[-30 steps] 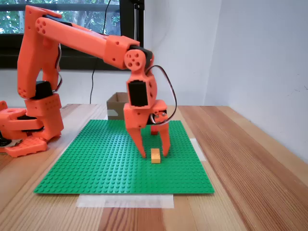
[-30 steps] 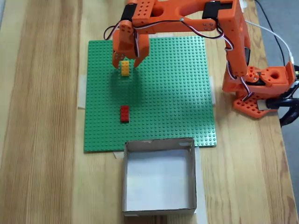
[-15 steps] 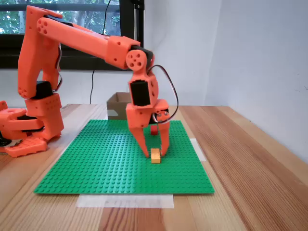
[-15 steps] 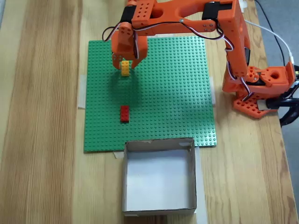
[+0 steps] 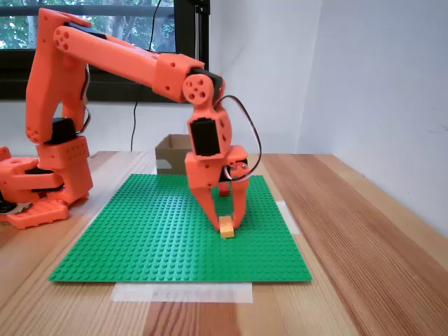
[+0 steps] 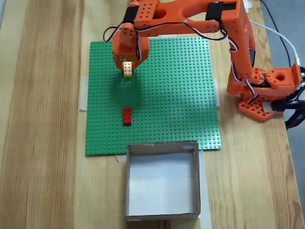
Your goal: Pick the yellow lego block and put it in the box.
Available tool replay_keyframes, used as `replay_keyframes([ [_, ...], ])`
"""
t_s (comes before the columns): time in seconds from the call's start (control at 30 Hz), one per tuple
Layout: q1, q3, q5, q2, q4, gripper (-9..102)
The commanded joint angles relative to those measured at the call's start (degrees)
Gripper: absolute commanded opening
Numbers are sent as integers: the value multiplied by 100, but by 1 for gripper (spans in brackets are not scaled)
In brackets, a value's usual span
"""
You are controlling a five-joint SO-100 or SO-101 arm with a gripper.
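Note:
The yellow lego block (image 5: 227, 228) lies on the green baseplate (image 5: 140, 231), toward its right side in a fixed view. My orange gripper (image 5: 227, 223) points down over it, with its two fingers closed against the block's sides. Seen from above in a fixed view, the gripper (image 6: 127, 70) is at the far end of the yellow lego block (image 6: 127, 71) near the plate's upper left. The box (image 6: 127, 181), brown cardboard and open-topped, stands at the plate's lower edge; it shows behind the arm as the box (image 5: 170, 152).
A small red brick (image 6: 127, 116) sits on the baseplate (image 6: 176, 95) between the block and the box. The arm's base (image 6: 264, 90) stands on the wooden table at the plate's right side. Pale tape strips hold the plate's edges.
The fingers have closed in from a wide stance onto the yellow block's sides. The block has stayed on the plate, and the arm has barely shifted.

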Motion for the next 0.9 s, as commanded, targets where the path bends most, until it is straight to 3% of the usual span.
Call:
replay_keyframes([
  [0.0, 18, -70, -44, 35, -35, 4],
  [0.2, 26, -18, -44, 53, -44, -1],
  [0.87, 53, 44, 18, 642, 88, -1],
])
